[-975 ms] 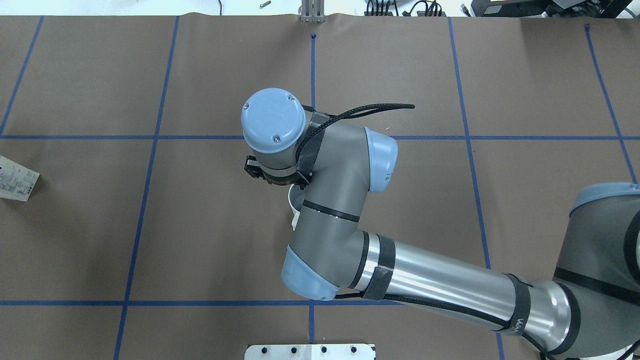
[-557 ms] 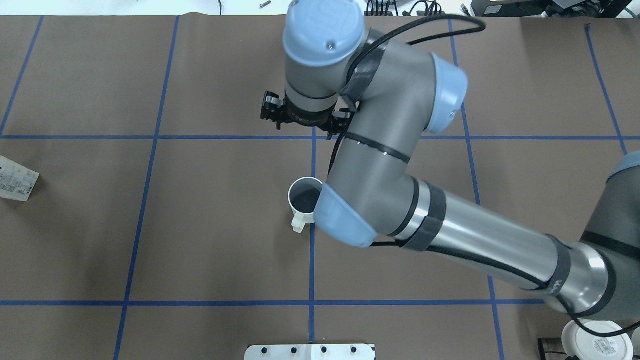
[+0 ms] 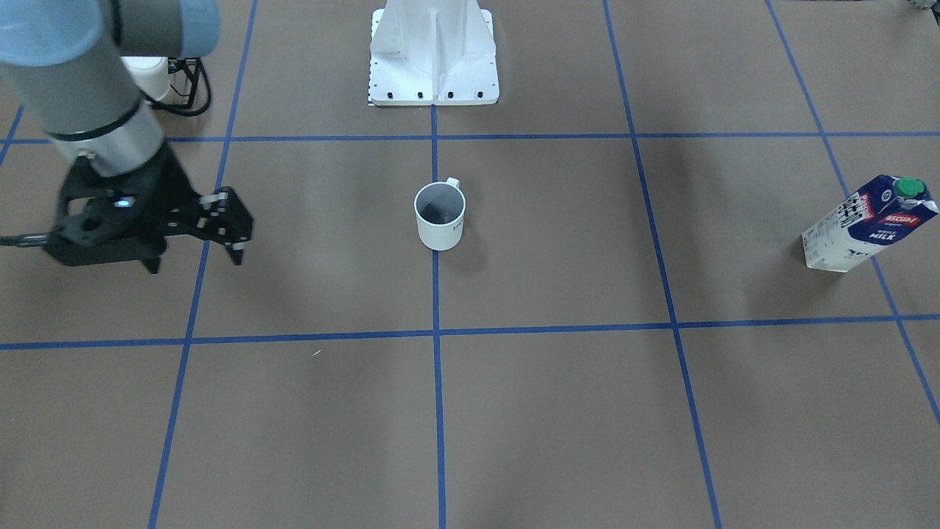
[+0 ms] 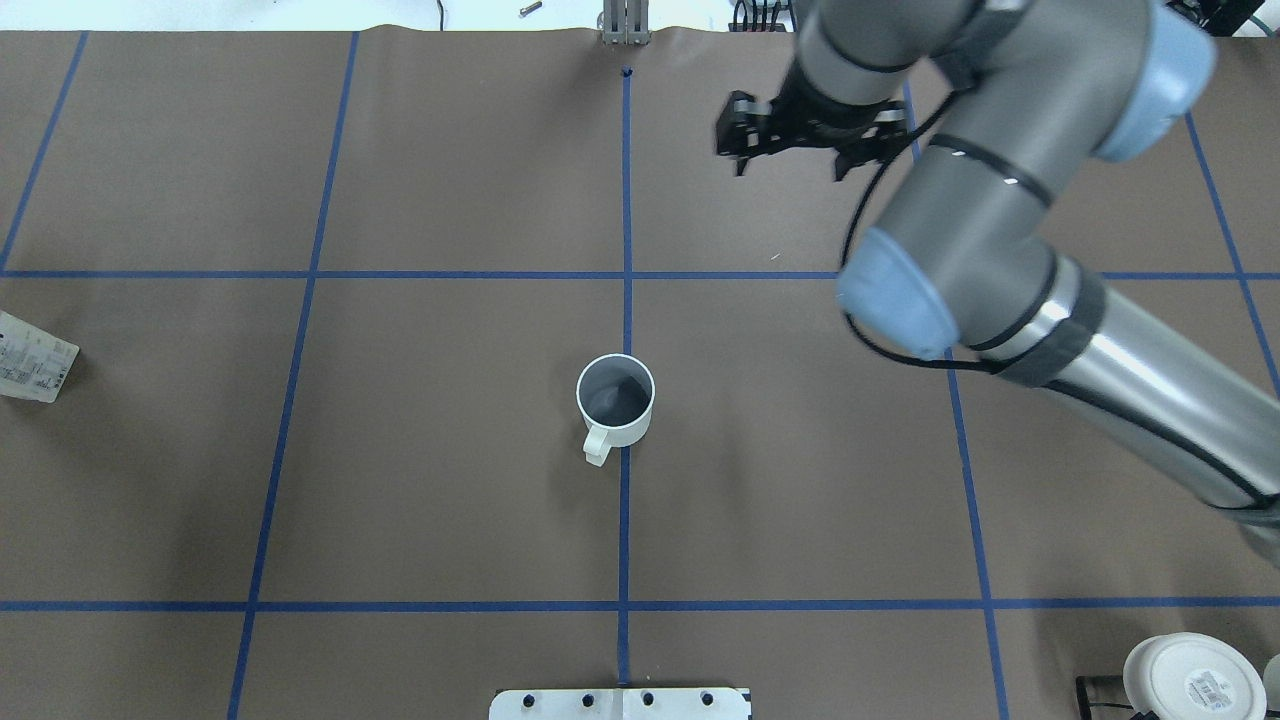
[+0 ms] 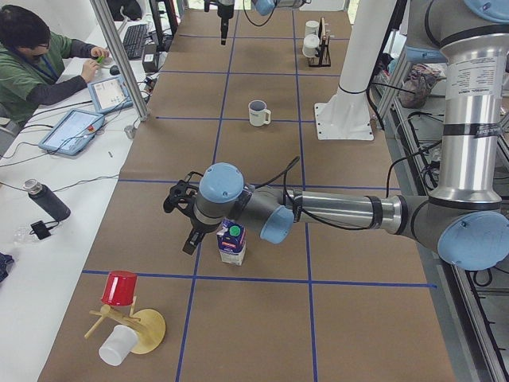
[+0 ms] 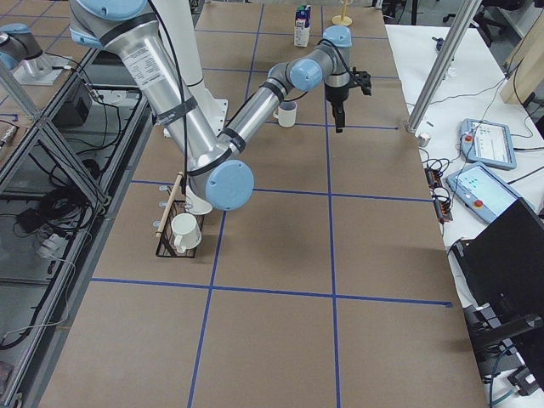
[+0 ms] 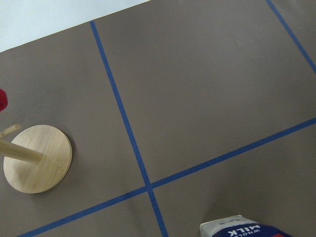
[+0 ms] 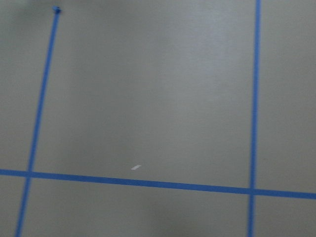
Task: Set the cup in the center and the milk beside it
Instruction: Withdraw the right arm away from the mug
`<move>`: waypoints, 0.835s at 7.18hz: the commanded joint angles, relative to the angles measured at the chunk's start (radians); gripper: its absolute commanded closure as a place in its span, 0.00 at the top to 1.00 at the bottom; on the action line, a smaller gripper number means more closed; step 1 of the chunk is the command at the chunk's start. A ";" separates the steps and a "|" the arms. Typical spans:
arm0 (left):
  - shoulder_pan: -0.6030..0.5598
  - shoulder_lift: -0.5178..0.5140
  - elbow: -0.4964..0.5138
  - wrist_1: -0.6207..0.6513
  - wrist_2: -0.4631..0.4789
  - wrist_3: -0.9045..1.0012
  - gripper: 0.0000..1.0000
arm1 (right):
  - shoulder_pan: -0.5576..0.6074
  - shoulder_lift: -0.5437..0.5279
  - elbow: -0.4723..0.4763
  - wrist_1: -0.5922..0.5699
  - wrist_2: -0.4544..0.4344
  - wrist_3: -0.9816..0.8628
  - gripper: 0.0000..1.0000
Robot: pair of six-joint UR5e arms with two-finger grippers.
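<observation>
The cup (image 4: 615,395) stands upright on the middle tape line of the center (image 4: 625,300), handle toward the robot; it also shows in the front view (image 3: 440,215). My right gripper (image 4: 790,165) is open and empty, raised over the far right of the middle area, well away from the cup; it also shows in the front view (image 3: 194,261). The milk (image 3: 870,224) stands upright far out on the robot's left side, only its edge showing overhead (image 4: 30,370). My left gripper (image 5: 184,224) hovers just beside the milk (image 5: 231,243); it is open.
The white base plate (image 3: 433,73) sits at the near middle edge. A white cup with a printed label (image 4: 1185,675) lies near the right arm's base. A wooden stand (image 5: 131,322) with a red cup stands past the milk. An operator (image 5: 32,48) sits across the table.
My right gripper has let go of the cup, lifted off it and swung toward the far right. The cup stays on the middle line. The milk has not moved.
</observation>
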 commanded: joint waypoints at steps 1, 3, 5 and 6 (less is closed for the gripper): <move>0.000 -0.002 -0.002 -0.004 -0.007 -0.016 1.00 | 0.222 -0.265 0.024 0.007 0.066 -0.416 1.00; 0.006 -0.005 -0.012 -0.004 -0.009 -0.034 1.00 | 0.419 -0.485 0.024 0.010 0.093 -0.672 1.00; 0.035 -0.006 -0.021 -0.005 -0.006 -0.088 1.00 | 0.485 -0.672 0.027 0.011 0.087 -0.694 1.00; 0.054 -0.006 -0.029 -0.005 -0.004 -0.140 1.00 | 0.485 -0.699 0.027 0.011 0.089 -0.694 1.00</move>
